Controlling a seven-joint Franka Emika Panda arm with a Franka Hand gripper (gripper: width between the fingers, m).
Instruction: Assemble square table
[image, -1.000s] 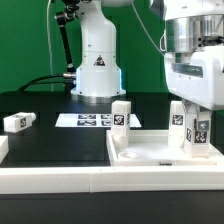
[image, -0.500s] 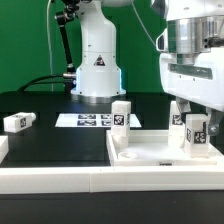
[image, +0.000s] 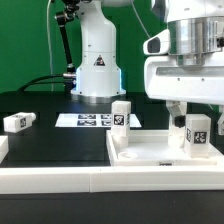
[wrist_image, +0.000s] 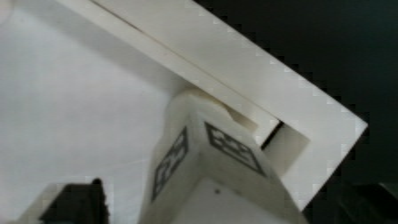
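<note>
the pincer (image: 196, 108) hangs wide open and holds nothing. its dark fingertips (wrist_image: 71, 200) are well apart on either side of a tagged leg (image: 198, 131) that stands upright just below it. in the exterior view that leg is at about 3 o'clock on the square table top (image: 150, 155). a second leg (image: 120, 115) stands upright near the slab's 11 o'clock corner. a loose leg (image: 17, 121) lies on the black bench (image: 50, 140) toward 9 o'clock, well apart from the slab, with the marker board (image: 88, 120) between them.
</note>
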